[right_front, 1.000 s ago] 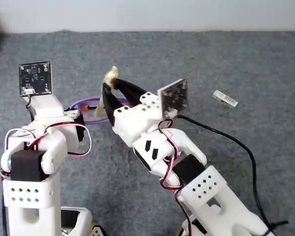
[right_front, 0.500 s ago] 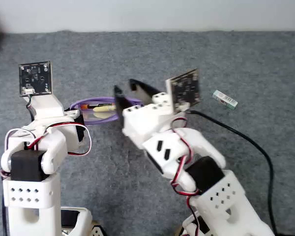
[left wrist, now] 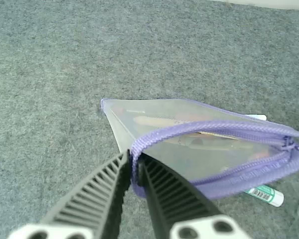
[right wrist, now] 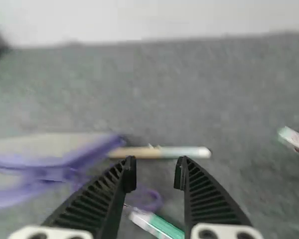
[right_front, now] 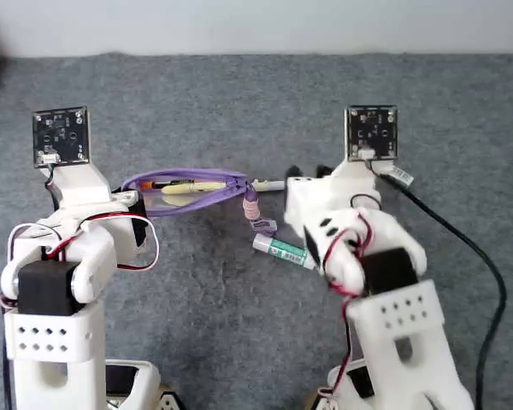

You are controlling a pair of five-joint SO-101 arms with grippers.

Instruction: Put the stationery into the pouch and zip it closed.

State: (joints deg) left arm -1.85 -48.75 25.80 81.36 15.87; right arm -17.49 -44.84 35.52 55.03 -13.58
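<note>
**Left gripper pinches pouch; right gripper spread over loose stationery**

The left gripper is pressed together on the purple zip edge of the pouch, at one end. The pouch lies open on the grey mat with stationery inside. The right gripper hangs near the pouch's other end, its fingers spread and holding nothing. A slim pen lies just ahead of its tips. A green-labelled tube lies beside that arm, near the zip pull. A small packet lies well apart.
</note>
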